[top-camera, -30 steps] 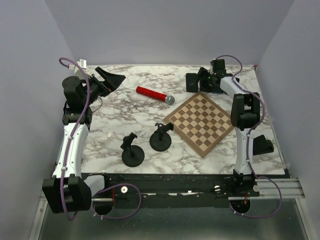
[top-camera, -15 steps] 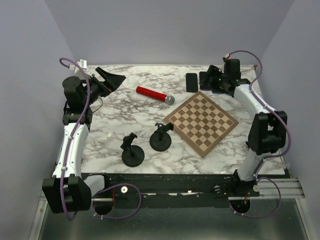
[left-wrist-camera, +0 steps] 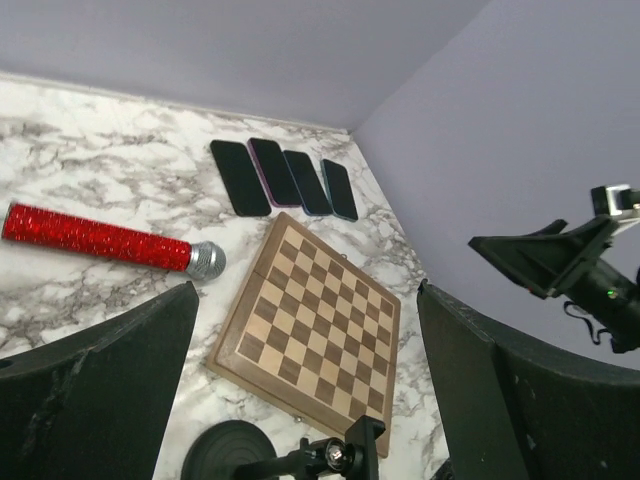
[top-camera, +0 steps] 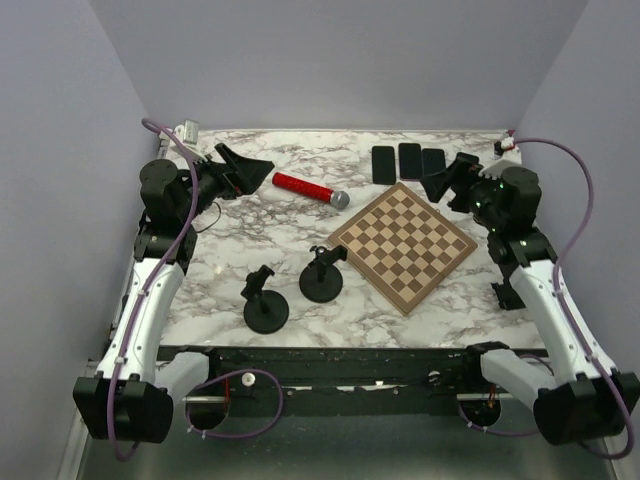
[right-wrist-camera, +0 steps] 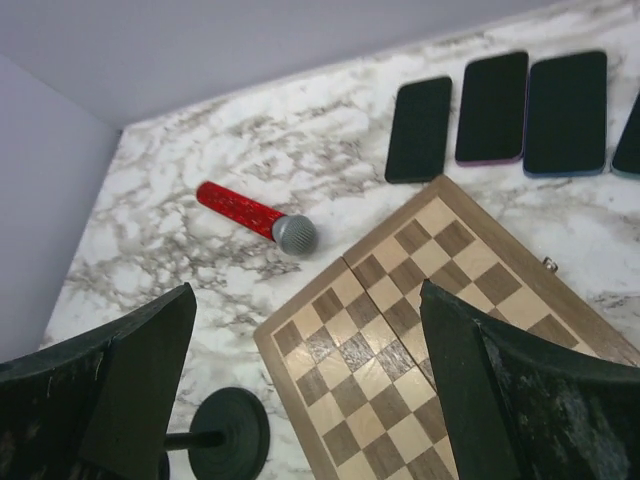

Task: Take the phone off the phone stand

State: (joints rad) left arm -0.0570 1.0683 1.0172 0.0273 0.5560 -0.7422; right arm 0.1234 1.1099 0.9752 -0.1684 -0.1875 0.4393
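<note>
Four phones [right-wrist-camera: 492,93] are lying flat, side by side, in a row at the far edge of the desk [top-camera: 220,250], in the upper right of the overhead frame, just beyond the top corner of the chessboard [top-camera: 405,245]. Two phone stands [top-camera: 323,275] are standing upright in the lower middle of that frame, well apart from the phones and left of the chessboard. A red microphone [top-camera: 310,188] is lying above them, its silver head pointing toward the board. The left claw [top-camera: 245,168] is hovering at the upper left, released and gripping nothing. The right claw [top-camera: 447,180] is hanging at the upper right, just beside the right end of the phone row, its fingers spread wide and grasping nothing.
</note>
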